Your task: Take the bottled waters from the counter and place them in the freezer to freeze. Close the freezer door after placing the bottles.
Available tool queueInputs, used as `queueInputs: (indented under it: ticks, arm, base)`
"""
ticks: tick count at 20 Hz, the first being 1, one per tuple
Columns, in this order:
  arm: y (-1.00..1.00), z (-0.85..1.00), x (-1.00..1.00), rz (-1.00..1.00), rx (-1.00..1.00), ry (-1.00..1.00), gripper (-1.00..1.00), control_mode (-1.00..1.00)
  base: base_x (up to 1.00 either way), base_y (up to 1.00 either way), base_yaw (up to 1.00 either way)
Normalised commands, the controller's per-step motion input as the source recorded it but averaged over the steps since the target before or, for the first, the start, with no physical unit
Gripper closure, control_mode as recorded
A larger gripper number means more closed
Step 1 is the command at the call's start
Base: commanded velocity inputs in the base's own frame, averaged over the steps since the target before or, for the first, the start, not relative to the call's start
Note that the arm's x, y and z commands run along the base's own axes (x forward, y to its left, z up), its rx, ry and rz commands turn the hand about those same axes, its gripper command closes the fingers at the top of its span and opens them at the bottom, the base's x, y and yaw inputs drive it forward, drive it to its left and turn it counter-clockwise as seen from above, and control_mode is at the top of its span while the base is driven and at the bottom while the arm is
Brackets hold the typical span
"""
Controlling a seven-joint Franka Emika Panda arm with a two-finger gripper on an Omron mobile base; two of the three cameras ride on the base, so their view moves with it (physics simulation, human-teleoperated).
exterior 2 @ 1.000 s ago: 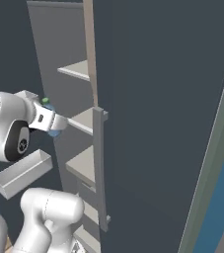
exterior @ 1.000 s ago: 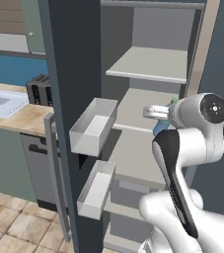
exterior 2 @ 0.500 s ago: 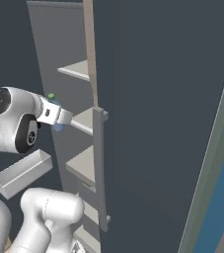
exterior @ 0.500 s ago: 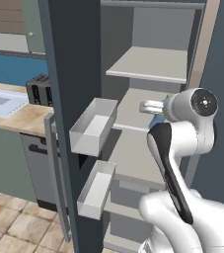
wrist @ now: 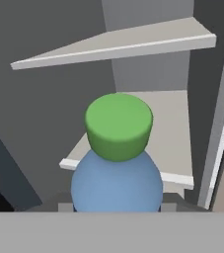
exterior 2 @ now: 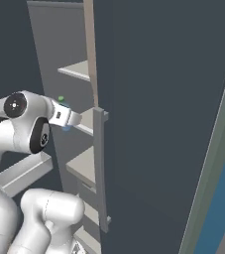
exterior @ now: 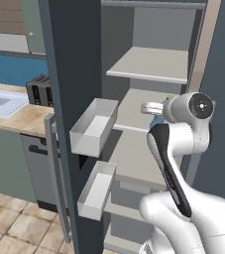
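A clear blue water bottle (wrist: 117, 182) with a green cap (wrist: 118, 126) stands upright between my fingers in the hand view, and my gripper (wrist: 117, 206) is shut on it. In the left base view the gripper (exterior: 155, 112) holds it at the front of the freezer's middle shelf (exterior: 134, 105), with the green cap (exterior: 169, 97) peeking over the hand. The right base view has the gripper (exterior 2: 65, 121) level with that same shelf edge. The freezer door (exterior: 69, 74) stands wide open to the left. The counter (exterior: 22, 118) lies beyond it.
Two white bins (exterior: 94, 126) jut from the open door's inner side, close to my arm. An upper shelf (exterior: 146, 64) hangs above the bottle. The closed dark door (exterior 2: 158, 124) with its long handle (exterior 2: 100, 168) bounds the right side. A toaster (exterior: 39, 89) and sink (exterior: 0, 101) sit on the counter.
My hand with the blue bottle has shifted a little further in toward the freezer's middle shelf. The door and the base have not moved.
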Motion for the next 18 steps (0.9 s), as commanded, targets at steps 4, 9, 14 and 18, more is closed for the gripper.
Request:
queueInputs:
  ticks: [4,9,14,18]
  arm:
    - [-0.01,-0.16,0.31,0.0,0.0,0.0,1.0,-1.0]
    - [0.0,-0.1,0.32,0.0,0.0,0.0,1.0,-1.0]
    - [-0.03,-0.05,0.3,0.0,0.0,0.0,1.0,-1.0]
    - [-0.02,-0.06,0.27,0.0,0.0,0.0,1.0,-1.0]
  base:
    - [0.0,0.0,0.0]
    - [0.0,0.0,0.0]
    - [0.0,0.0,0.0]
    - [0.0,0.0,0.0]
